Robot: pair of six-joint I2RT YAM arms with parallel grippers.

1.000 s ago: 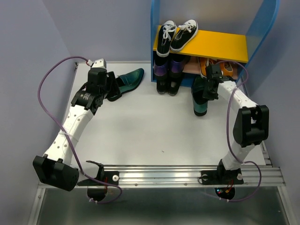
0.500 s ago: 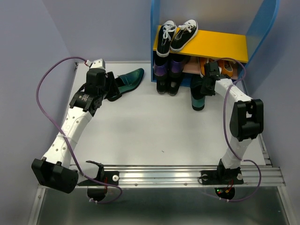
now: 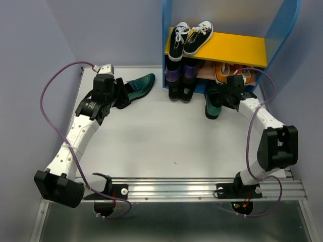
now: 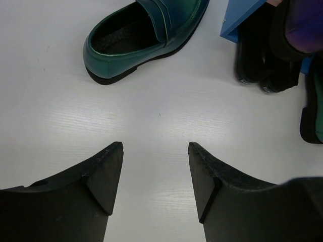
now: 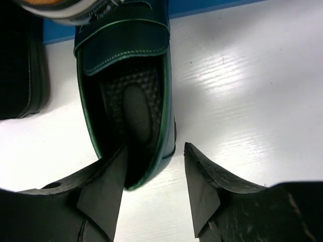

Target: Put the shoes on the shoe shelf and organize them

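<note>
One shiny dark green loafer (image 3: 139, 85) lies on the white table left of the shoe shelf (image 3: 165, 45); it also shows in the left wrist view (image 4: 146, 35). My left gripper (image 3: 121, 96) is open and empty just behind its heel (image 4: 155, 146). The second green loafer (image 3: 212, 103) lies with its toe at the lower board. My right gripper (image 3: 223, 98) is open, and its fingers straddle the heel's side wall (image 5: 154, 150). Orange sneakers (image 3: 222, 70) sit on the lower board. Black low shoes (image 3: 180, 93) stand at the shelf's front left.
Black sneakers with white laces (image 3: 189, 36) sit on the yellow upper board (image 3: 237, 48). Purple shoes (image 3: 179, 73) are on the lower tier above the black ones. Purple walls close in both sides. A metal rail (image 3: 202, 186) runs along the near edge.
The right-hand green loafer has shifted a little toward the shelf. My right arm's elbow has swung out to the right. My left arm has hardly moved.
</note>
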